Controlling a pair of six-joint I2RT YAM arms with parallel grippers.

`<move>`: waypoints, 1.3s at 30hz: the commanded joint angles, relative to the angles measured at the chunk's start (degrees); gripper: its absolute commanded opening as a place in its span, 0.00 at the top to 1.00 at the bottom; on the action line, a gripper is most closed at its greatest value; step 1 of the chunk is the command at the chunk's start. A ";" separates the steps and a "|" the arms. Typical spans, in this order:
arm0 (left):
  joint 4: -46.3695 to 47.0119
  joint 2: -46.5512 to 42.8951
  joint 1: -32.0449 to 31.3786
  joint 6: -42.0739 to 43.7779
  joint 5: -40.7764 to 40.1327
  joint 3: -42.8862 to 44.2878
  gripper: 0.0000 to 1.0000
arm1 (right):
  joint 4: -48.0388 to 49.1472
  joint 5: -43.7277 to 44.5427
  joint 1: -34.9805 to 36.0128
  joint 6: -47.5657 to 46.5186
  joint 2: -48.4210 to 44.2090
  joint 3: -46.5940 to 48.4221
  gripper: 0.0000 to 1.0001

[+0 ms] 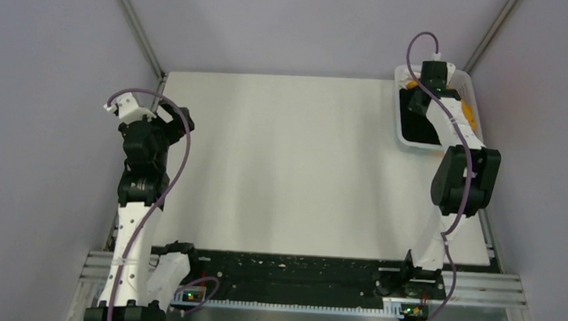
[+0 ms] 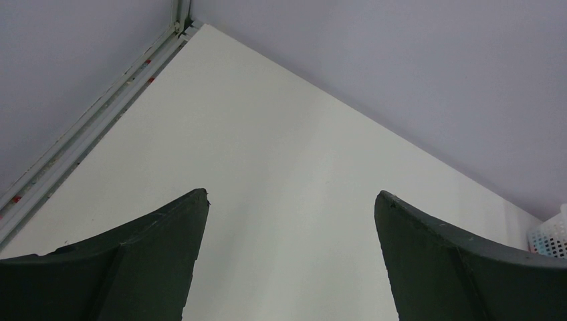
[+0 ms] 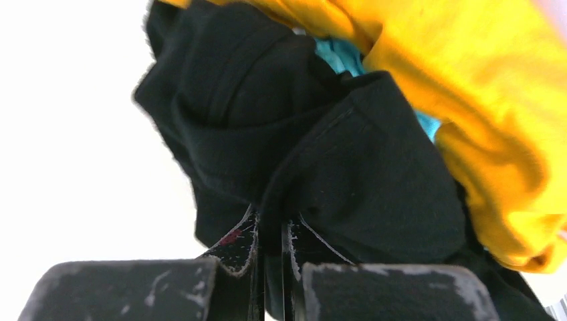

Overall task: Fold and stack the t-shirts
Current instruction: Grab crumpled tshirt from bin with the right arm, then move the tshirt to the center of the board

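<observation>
While the right hand sits down in the white basket at the upper right of the overhead view, its two fingers are pressed together on a fold of the black t-shirt. The cloth bunches up and away from the pinch. The orange t-shirt lies crumpled against the black one on the right of the wrist view. A sliver of the sky-blue t-shirt shows between them near the top. All three are heaped in the basket; none lies on the tabletop. The left hand hangs spread wide above the left side of the tabletop, holding nothing.

The step in hand looks like drawing the black shirt out of the heap. To do it well, the lift should go straight up and slowly, so that the orange shirt slides off rather than rides along. From so close it is hard to tell how deep the pinch goes. It seems to be only a thin fold, which may slip under a large shirt's weight. Once clear of the rim, the shirt is best carried to the middle of the tabletop, where the left hand can take a second edge.
</observation>
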 commanded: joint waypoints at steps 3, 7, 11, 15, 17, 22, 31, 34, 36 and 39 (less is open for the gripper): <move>5.15 -1.41 0.30 -0.21 1.94 -2.57 0.01 | 5.91 -13.75 0.48 -1.64 -15.21 12.33 1.00; 6.99 -0.40 0.30 -1.09 4.71 -2.81 0.01 | 6.48 -29.33 5.53 -2.24 -16.67 23.02 1.00; 8.54 0.23 0.30 -1.69 5.80 -3.45 0.01 | 7.53 -41.91 12.79 0.03 -13.09 34.13 1.00; 8.21 0.10 0.30 -1.52 5.60 -3.78 0.01 | 15.63 -51.52 18.63 5.60 -9.30 41.10 1.00; 7.61 -0.27 0.30 -1.43 4.90 -3.89 0.01 | 20.77 -53.84 21.23 8.18 -8.22 41.84 1.00; 4.17 -0.87 0.29 -2.44 2.00 -3.70 0.01 | 22.12 -50.58 22.12 8.11 -10.29 32.08 1.00; -3.48 -2.43 0.26 -5.08 -3.49 -4.92 0.01 | 18.85 -28.41 11.55 7.47 -23.34 -19.78 0.44; -4.00 -1.03 0.26 -6.26 -1.18 -6.11 0.01 | 14.68 -23.77 8.52 8.79 -24.63 -23.91 0.24; -3.85 0.57 0.33 -6.63 0.94 -7.08 0.01 | 14.27 -20.19 9.04 7.47 -26.53 -26.09 0.17; -3.57 3.49 0.24 -7.75 4.29 -8.46 0.01 | 14.46 -16.38 10.82 5.22 -29.78 -29.18 0.06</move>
